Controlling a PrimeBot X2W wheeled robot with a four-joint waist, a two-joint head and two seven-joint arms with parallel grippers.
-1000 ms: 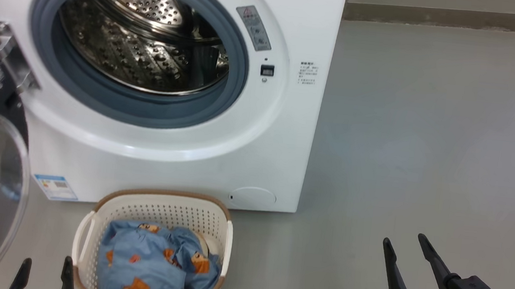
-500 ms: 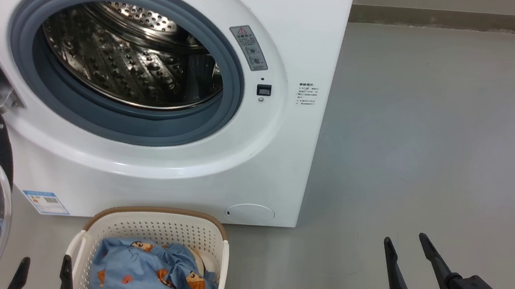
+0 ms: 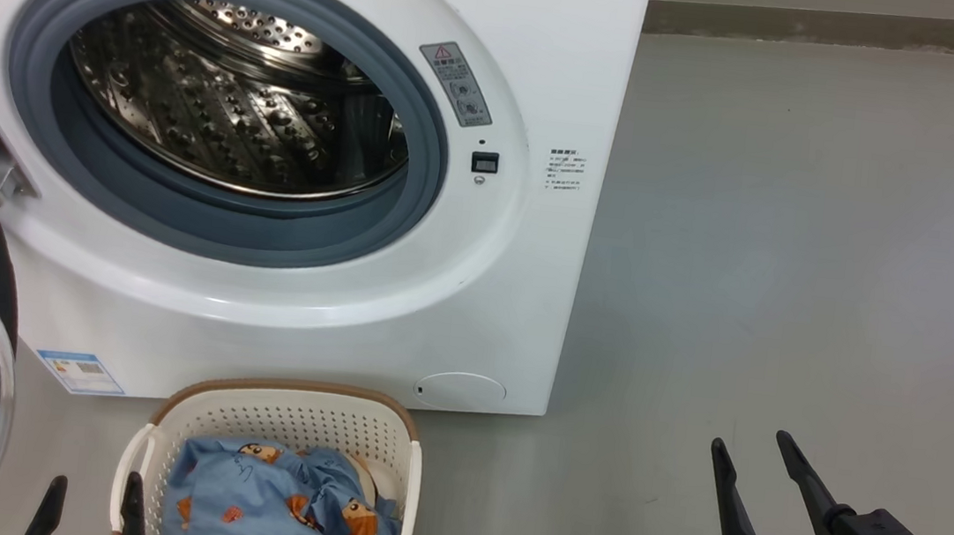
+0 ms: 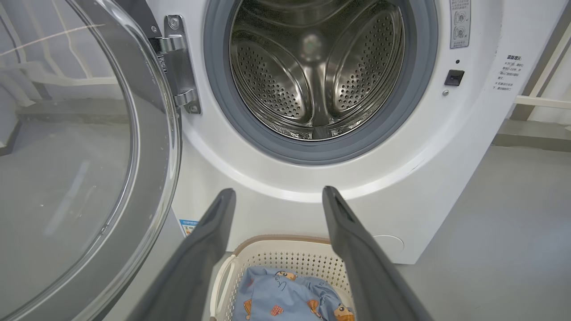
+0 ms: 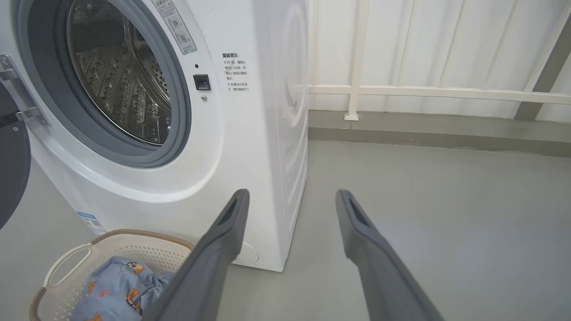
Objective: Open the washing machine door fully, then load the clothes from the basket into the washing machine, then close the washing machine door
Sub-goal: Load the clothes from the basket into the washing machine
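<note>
Clothes [image 3: 274,508] heaped in the basket [image 3: 286,398], on the floor just before the washing machine [image 3: 543,62], below its open mouth. Sits just right of the left gripper [image 3: 95,483] in the head view, that claw's right finger close beside the basket's left rim; well apart from the right gripper [image 3: 749,441], off to the right. Left arm plainly nearer, so probably the one for the pick. Both claws spread wide, holding nothing. Long axis of the heap hard to judge, cut by the frame edge. Washing machine door [image 4: 89,156] swung out leftward on its hinge [image 4: 178,67]. From the left wrist, a straight look into the bare drum [image 4: 312,67], basket ahead and below the fingers; from the head, a slanted look.
</note>
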